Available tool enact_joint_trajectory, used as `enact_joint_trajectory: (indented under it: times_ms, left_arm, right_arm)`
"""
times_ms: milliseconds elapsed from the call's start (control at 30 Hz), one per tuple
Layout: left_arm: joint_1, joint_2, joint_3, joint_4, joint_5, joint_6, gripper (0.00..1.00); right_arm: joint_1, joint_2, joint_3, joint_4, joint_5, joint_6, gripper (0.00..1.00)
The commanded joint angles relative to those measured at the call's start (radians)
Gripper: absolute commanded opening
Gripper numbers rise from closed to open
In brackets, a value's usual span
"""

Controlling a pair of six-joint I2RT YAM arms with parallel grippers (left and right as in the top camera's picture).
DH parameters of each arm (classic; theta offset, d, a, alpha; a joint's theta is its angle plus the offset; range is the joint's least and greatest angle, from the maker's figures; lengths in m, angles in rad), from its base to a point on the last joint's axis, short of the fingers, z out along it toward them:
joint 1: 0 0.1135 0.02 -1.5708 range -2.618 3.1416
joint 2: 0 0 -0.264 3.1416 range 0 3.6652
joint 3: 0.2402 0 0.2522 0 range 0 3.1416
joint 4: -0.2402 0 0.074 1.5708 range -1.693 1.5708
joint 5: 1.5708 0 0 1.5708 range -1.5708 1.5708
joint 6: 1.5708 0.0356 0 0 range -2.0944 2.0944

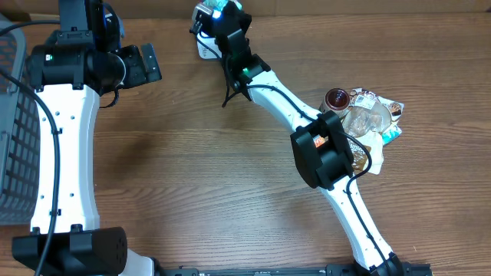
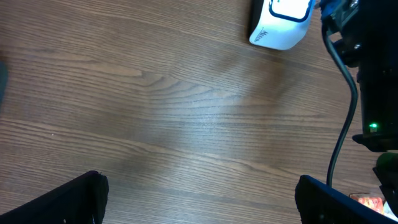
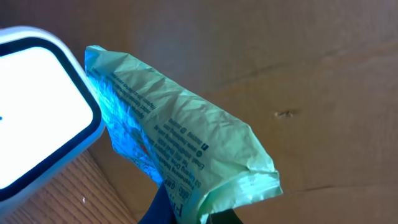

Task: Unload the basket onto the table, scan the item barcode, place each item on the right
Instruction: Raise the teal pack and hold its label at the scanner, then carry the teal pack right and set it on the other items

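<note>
**Item at scanner: green packet, presented for reading**

Item: one green packet [image 3: 186, 143], crinkled film with lines of small dark print along one face. It is held off the table, at the far edge of the work area, tilted, with its upper end just beside the scanner [image 3: 37, 112]. A bluish light falls on the end nearest the scanner. No barcode can be picked out among the print, and it cannot be told whether the code faces the window.

Holder: right fingers [image 3: 163, 210], closed narrow on the lower end of the packet. Only a dark sliver of them shows beneath the film.

Scanner: white housing with a dark rim around a bright window, sitting on the table [image 1: 192, 169] below the right arm's wrist in the overhead view.

Idle arm: left fingers [image 2: 68, 199], spread wide and holding nothing, above bare wood on the left side, well apart from the scanner.

Other stock: a pile of packaged goods [image 1: 368, 115] on the right side of the table, partly hidden by the right arm's elbow. A grey basket [image 1: 11, 115] stands at the left edge.

Progress, as judged: picking up and carrying to the scanner appear done, and the packet is in the presenting position. Left to do: get a confirmed read, which may call for turning the packet so the code meets the window, then set the item aside. Nothing visible shows whether a read has registered.
</note>
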Motion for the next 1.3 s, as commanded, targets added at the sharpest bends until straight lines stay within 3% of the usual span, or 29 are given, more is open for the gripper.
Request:
enact_joint_trajectory:
  times_ms: [0, 300, 500, 667, 833, 933, 1267]
  left_arm:
    - [0.004, 0.005, 0.001, 0.000, -0.003, 0.013, 1.00]
    - [0.004, 0.005, 0.001, 0.000, -0.004, 0.013, 1.00]
    - [0.004, 0.005, 0.001, 0.001, -0.003, 0.013, 1.00]
    - [0.004, 0.005, 0.001, 0.000, -0.003, 0.013, 1.00]
    - [0.004, 0.005, 0.001, 0.000, -0.003, 0.013, 1.00]
    - [0.004, 0.005, 0.001, 0.000, -0.003, 0.013, 1.00]
    - [0.004, 0.005, 0.001, 0.001, -0.003, 0.013, 1.00]
  right_arm:
    - [0.003, -0.023, 0.014, 0.015, 0.017, -0.070, 0.04]
    - [0.011, -0.041, 0.014, 0.014, 0.017, -0.066, 0.04]
    - [0.014, -0.153, 0.014, -0.055, 0.007, 0.172, 0.04]
    - [0.015, -0.348, 0.014, -0.453, -0.093, 0.481, 0.04]
    - [-0.006, -0.623, 0.014, -0.955, -0.335, 1.025, 0.04]
    - [-0.068, -0.757, 0.014, -1.180, -0.352, 1.197, 0.04]
    - [-0.428, -0.843, 0.002, -1.646, -0.397, 1.221, 0.04]
